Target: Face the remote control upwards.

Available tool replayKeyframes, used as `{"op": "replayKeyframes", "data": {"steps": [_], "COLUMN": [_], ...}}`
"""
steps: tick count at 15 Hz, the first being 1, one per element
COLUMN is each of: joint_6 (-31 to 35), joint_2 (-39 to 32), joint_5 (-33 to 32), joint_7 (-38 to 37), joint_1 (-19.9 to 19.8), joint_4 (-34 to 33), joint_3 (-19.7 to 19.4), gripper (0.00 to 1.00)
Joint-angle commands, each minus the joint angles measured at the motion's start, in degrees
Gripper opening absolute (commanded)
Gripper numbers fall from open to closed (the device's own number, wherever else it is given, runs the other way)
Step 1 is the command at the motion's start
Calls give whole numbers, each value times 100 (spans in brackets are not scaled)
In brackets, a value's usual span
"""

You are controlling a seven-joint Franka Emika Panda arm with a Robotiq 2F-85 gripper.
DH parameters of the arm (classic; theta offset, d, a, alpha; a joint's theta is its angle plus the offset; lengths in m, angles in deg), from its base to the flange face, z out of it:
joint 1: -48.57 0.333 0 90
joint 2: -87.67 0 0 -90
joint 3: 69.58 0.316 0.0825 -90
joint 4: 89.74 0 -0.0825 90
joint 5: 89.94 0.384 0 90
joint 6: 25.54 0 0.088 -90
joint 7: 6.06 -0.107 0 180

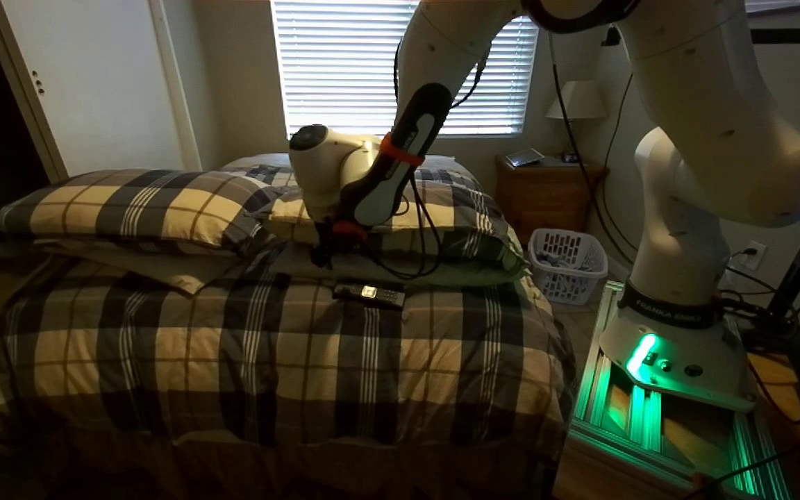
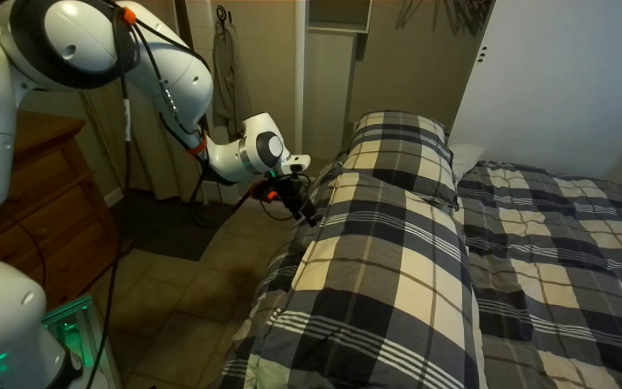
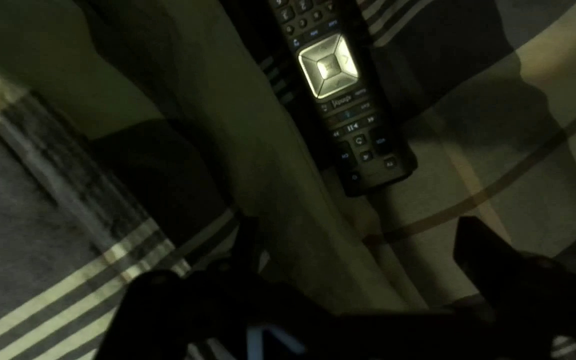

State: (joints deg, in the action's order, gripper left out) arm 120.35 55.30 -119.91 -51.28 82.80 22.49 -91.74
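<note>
The black remote control (image 1: 369,294) lies on the plaid bedcover, along the pillow's lower edge. In the wrist view the remote (image 3: 348,112) shows its button face and a shiny square pad toward the camera; its far end is cut off by the frame. It is hidden behind the pillows in the exterior view from the other side of the bed. My gripper (image 1: 322,258) hangs above the bed by the pillow, up from the remote's left end. In the wrist view the gripper's fingers (image 3: 358,225) are wide apart with nothing between them. The gripper (image 2: 311,220) also shows beside the pillow.
Plaid pillows (image 1: 129,208) (image 2: 381,259) are stacked on the bed (image 1: 289,375), close to the gripper. A white laundry basket (image 1: 568,267) and a wooden nightstand (image 1: 539,198) stand beyond the bed. Cables hang from the arm near the pillow.
</note>
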Motion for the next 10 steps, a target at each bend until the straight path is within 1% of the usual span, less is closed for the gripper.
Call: {"op": "replayKeyframes", "data": {"steps": [1,4,8,10], "joint_6": [-631,-875,-1039,-1110], "joint_2": [550,842,1202,1364], "joint_5": [29,-157,-387,-414], "joint_7": [-633,-1359,-2234,-2474], "joint_1": [-237,-398,-618,-771], "joint_4": [103,115,183,204], "joint_3": [419,660,958,1145], "gripper": [100,100,100,100]}}
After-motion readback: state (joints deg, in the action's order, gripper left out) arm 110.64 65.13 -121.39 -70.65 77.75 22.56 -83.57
